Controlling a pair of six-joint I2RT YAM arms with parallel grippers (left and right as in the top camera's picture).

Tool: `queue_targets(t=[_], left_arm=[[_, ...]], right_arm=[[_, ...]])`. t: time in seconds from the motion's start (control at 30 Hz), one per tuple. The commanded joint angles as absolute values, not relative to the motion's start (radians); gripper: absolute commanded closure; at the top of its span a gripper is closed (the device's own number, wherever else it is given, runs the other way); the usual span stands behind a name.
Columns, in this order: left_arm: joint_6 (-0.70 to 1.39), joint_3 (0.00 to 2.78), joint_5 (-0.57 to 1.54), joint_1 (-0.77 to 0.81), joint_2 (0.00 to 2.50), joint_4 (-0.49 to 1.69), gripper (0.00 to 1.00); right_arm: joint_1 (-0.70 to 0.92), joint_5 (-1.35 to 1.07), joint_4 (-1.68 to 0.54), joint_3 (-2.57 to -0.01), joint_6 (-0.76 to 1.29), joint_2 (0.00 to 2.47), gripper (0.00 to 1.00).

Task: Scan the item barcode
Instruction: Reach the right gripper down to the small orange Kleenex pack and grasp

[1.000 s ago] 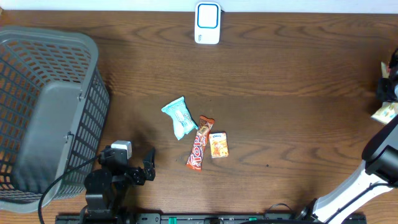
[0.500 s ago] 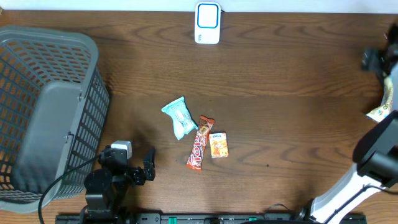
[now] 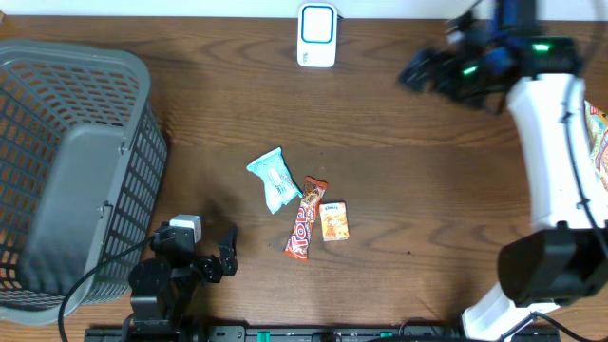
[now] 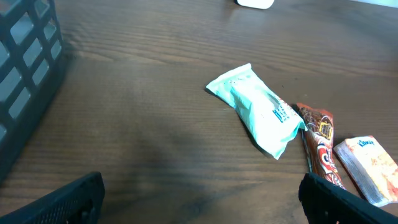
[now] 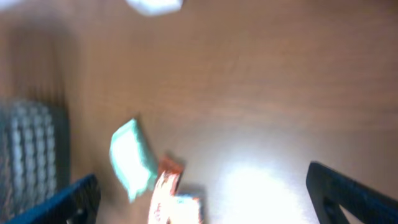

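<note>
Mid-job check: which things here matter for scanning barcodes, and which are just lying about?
For the job:
- white device, likely the scanner
- teal packet
- red bar
- orange packet
- right pincer, open, empty

Lying about:
- grey basket
- snack packet at the right edge
- left pincer, open, idle

My dark wooden tabletop [image 3: 427,190] carries: one grey mesh basket [image 3: 76,57] at its left end; one white scanner [image 3: 316,35] at the far edge; mid-table, one teal packet [image 3: 275,180], one red-orange bar [image 3: 304,218] and one small orange packet [image 3: 333,220], the last two side by side.
</note>
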State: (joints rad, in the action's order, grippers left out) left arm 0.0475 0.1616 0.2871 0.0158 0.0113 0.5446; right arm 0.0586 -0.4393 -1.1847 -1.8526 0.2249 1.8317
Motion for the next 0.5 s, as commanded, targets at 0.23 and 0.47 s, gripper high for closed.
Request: queue_targets(t=[0.23,0.47], left_arm=[[0.038,0.151,0.299,0.012,0.009,0.556,0.00],[0.038,0.151,0.299,0.012,0.009,0.556,0.00]], right_arm=[[0.452,-0.201,-1.386,-1.797,0.274,1.836,0.01],[0.712,-0.028,-1.122,-1.556,0.569,1.836,0.10]])
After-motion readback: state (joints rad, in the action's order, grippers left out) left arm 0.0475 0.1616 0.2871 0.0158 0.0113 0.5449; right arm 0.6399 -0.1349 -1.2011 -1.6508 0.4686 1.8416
